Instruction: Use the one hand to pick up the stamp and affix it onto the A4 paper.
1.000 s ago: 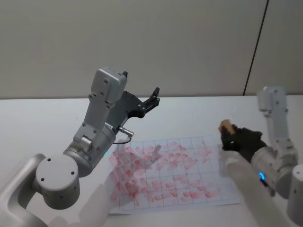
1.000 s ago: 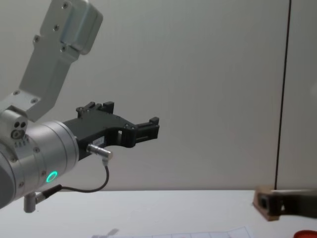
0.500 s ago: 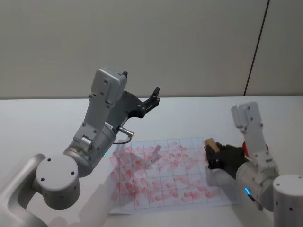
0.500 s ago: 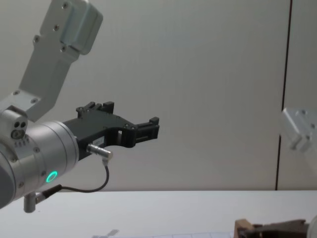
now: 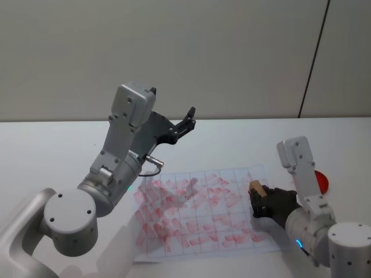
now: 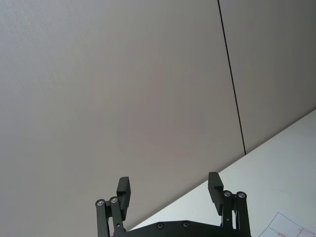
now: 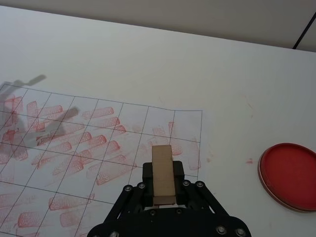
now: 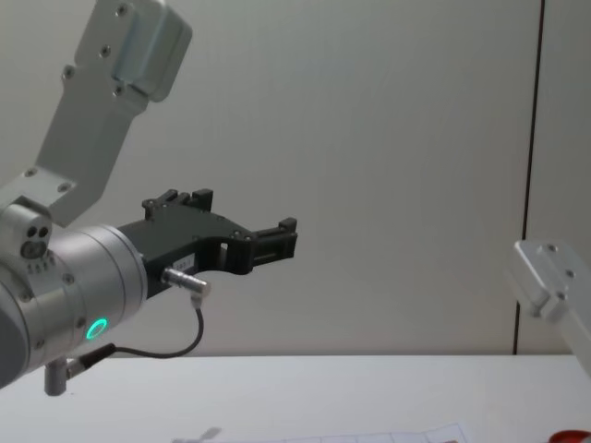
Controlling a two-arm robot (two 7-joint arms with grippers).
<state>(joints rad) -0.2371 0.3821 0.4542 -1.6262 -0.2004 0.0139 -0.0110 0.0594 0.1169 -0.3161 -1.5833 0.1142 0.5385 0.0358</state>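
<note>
Nearest the robot, at the table's (image 5: 46, 150) near right corner, the right arm lies low. Its round grey forearm points forward and to the left, and a pale silver link stands up behind the wrist. The right gripper (image 5: 259, 200) (image 7: 163, 172) reaches out over the right margin of the A4 paper (image 5: 197, 211) (image 7: 74, 148), its jaws pinching the stamp (image 5: 257, 188) (image 7: 162, 158) from both sides.

The stamp is a light-brown wooden block. Its long axis runs along the gripper's line of reach, with one end buried between the jaws and the other pointing away from the wrist, down toward the sheet. It is over a grid box near the paper's right edge. Whether its face touches the sheet cannot be told.

The paper lies flat on the table, its ruled boxes crowded with red prints. To the right of the sheet, apart from it, rests a round red ink pad (image 5: 322, 181) (image 7: 289, 175).

Farther left, the left arm is bent upward at the elbow, well above the table. The left gripper (image 5: 186, 123) (image 6: 168, 190) (image 8: 277, 238) aims forward at the plain wall with its jaws spread and nothing between them.
</note>
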